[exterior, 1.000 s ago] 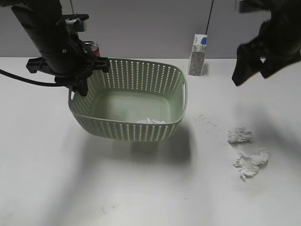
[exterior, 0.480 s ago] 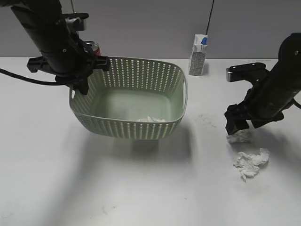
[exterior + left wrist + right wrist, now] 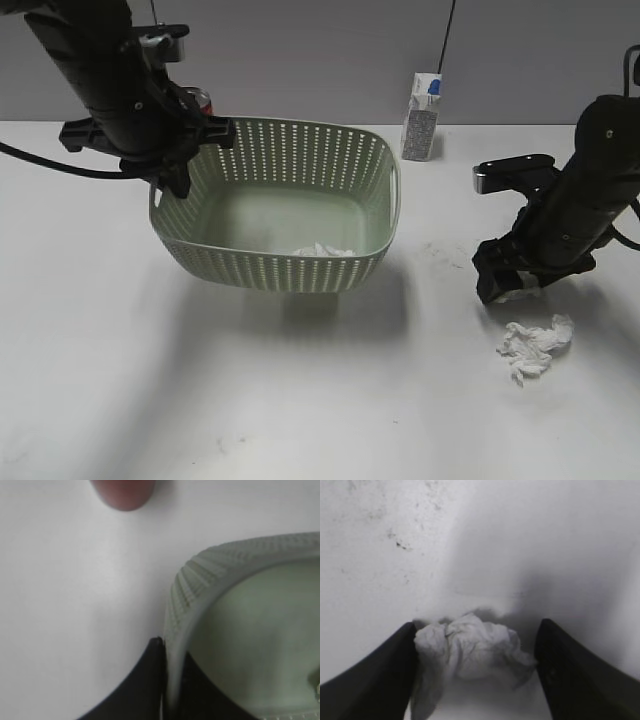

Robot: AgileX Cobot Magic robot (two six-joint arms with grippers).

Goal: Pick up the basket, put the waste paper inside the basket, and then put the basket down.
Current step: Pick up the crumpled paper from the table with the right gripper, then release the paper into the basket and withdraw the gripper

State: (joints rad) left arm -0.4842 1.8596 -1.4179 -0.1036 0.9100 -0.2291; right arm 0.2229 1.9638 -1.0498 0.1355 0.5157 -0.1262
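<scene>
Though crumpled, a white wad between spread fingers.

A second ago the right gripper hangs high above the far right of the table; now it is down at the surface, its spread jaws straddling the nearer-to-basket wad of waste paper, which it largely hides in the exterior view. The lifted basket sits in much the same place as before.
</scene>
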